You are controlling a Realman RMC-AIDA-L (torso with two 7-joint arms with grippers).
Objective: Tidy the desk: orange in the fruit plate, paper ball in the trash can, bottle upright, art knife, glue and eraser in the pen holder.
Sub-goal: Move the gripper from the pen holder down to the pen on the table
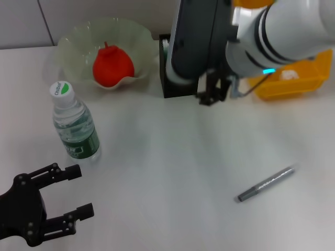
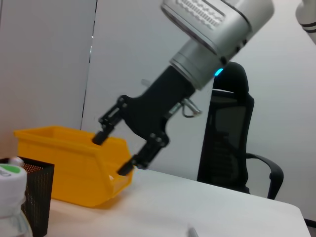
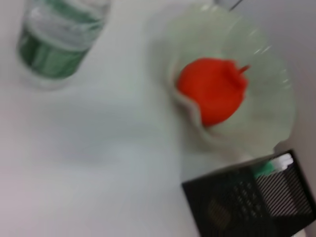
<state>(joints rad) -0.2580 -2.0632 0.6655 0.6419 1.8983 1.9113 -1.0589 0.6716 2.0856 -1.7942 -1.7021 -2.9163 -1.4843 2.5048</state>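
The orange (image 1: 112, 66) lies in the fruit plate (image 1: 78, 39) at the back left. The bottle (image 1: 75, 123) stands upright in front of it. My right gripper (image 1: 213, 95) hangs open and empty just in front of the pen holder (image 1: 167, 78), which my arm mostly hides; the left wrist view shows its fingers (image 2: 100, 137) spread before the trash can (image 2: 69, 168). The paper ball (image 1: 288, 75) shows as a white wad inside the trash can (image 1: 293, 83). The art knife (image 1: 265, 184) lies flat at the front right. My left gripper (image 1: 84, 191) rests open at the front left. Glue and eraser are hidden.
Something white and green (image 3: 271, 165) sticks up inside the pen holder (image 3: 247, 207). Bare tabletop stretches between the bottle and the art knife. A black office chair (image 2: 232, 143) stands beyond the table's right edge.
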